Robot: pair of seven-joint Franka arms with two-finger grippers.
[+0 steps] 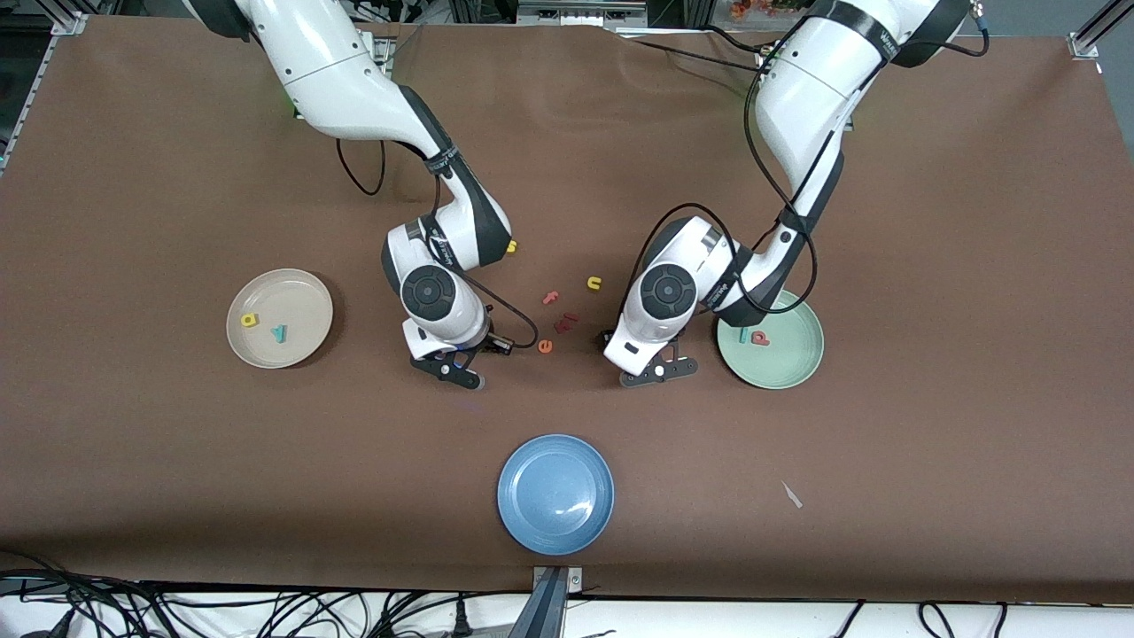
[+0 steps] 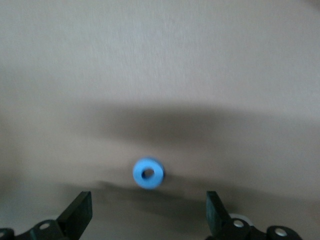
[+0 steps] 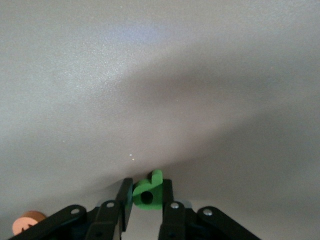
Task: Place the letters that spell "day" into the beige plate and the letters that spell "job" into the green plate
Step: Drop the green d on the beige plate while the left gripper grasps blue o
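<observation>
We saw the right gripper pinching the green d at the table; the left gripper stood spread wide over the blue o.

Plates: 3, one beige plate, one green plate, one blue plate. Foam letters: 11 pieces in all.
- Yellow, 3: yellow a, yellow s, yellow u.
- Teal y: 1.
- Light-blue j: 1.
- Pink-red b: 1.
- Pink f: 1.
- Orange e: 1.
- Dark red piece: 1, shape unreadable.
- Blue o: 1.
- Green d: 1.

Arms: 2, with 2 tools, left tool and right tool. White scrap on the tabletop: 1.
</observation>
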